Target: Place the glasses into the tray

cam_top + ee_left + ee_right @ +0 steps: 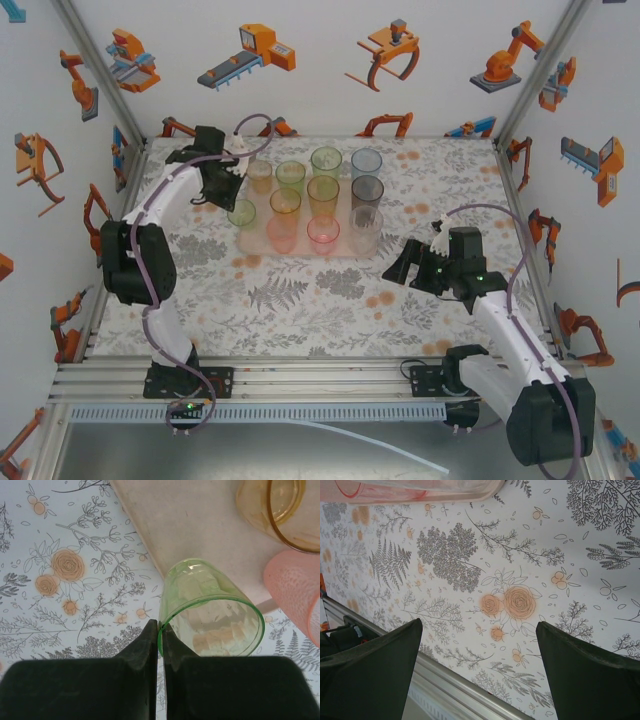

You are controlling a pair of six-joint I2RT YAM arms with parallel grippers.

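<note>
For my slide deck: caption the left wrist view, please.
Left gripper pinches a green glass by its rim at the edge of the tray.

Place: robotics lab test cell
Walls: white panels (320,95) printed with orange robot drawings, aluminium struts (108,65)
Surface: floral-printed worktop (300,300)
Mounting: left arm (132,262) and right arm (510,335) bolted to slotted metal rail (320,376)

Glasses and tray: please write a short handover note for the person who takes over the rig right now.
Left end effector: shut on the rim of the green glass at the tray's left edge.
Right end effector: open, empty, above the tabletop.
Done: the other glasses stand in the tray.
Left: set the green glass fully inside and release; whether it already rests is unclear.
</note>
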